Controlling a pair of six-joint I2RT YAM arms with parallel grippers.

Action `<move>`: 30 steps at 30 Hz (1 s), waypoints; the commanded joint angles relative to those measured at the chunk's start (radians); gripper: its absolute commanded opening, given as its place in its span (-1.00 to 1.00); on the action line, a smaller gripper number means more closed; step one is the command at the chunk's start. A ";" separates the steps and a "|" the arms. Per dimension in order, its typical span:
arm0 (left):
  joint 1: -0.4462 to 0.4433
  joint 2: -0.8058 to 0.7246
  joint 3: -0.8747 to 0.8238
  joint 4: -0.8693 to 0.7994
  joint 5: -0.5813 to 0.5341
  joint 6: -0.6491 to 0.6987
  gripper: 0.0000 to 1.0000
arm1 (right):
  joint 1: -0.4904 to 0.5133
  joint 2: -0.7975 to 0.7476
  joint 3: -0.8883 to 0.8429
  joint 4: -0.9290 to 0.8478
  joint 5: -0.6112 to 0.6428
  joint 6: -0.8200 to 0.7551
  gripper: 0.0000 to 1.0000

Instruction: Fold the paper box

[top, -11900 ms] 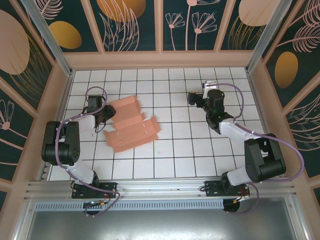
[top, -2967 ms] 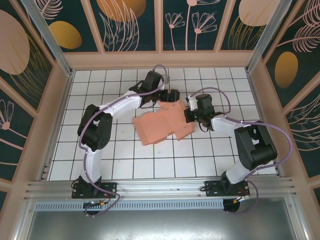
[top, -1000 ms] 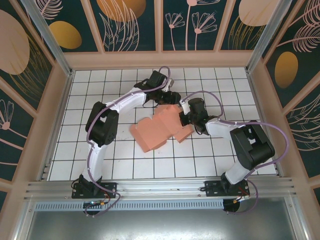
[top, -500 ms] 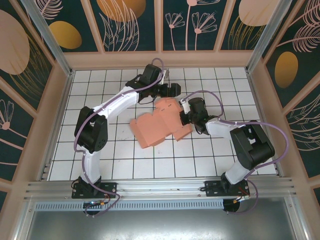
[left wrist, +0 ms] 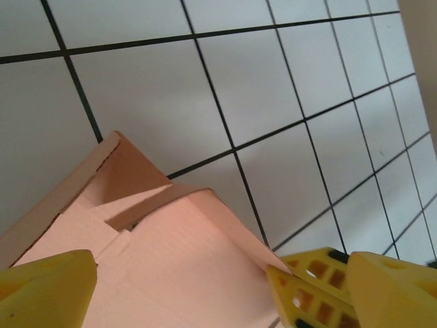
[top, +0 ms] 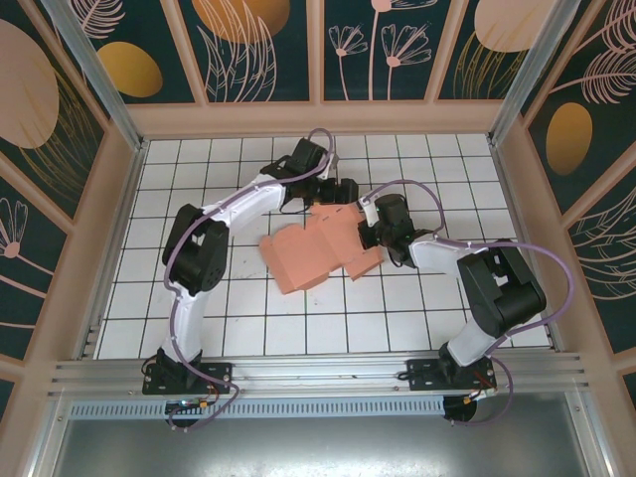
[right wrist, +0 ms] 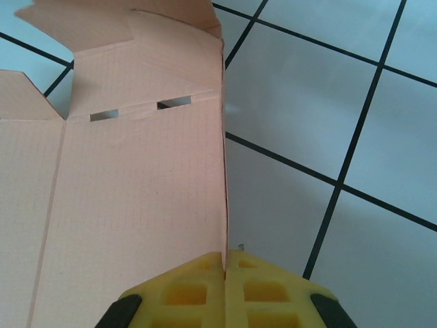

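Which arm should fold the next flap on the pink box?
Left, probably. The left gripper is open, with a raised corner of the box between its jaws, free to push. The right gripper is shut on the box's edge, likely steadying it.

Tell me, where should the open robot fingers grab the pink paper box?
Grab the flap at the far end of the paper box, coming from the far side. It's thin card that looks lifted off the table, so the open left fingers can likely slip one above, one below. The right fingers pinch its right edge, steadying it.
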 commanded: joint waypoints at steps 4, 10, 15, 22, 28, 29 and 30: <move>0.010 0.095 0.166 -0.117 -0.052 0.062 0.95 | 0.000 -0.023 0.007 0.012 0.016 -0.006 -1.00; 0.011 0.150 0.255 -0.123 0.035 0.064 0.91 | 0.001 -0.020 0.011 0.004 0.006 -0.005 -1.00; 0.011 0.154 0.242 -0.092 0.140 0.045 0.68 | 0.000 -0.011 0.019 -0.004 0.004 -0.006 -1.00; 0.012 0.154 0.201 -0.095 0.130 0.018 0.65 | 0.002 0.000 0.030 -0.007 -0.001 -0.009 -1.00; 0.010 0.149 0.175 -0.083 0.146 -0.003 0.65 | 0.001 0.001 0.033 -0.006 -0.006 -0.008 -1.00; 0.010 0.147 0.172 -0.081 0.149 -0.005 0.64 | 0.000 0.002 0.033 -0.004 -0.006 -0.006 -1.00; 0.010 0.145 0.170 -0.078 0.158 -0.008 0.64 | 0.000 0.001 0.032 -0.004 -0.007 -0.007 -1.00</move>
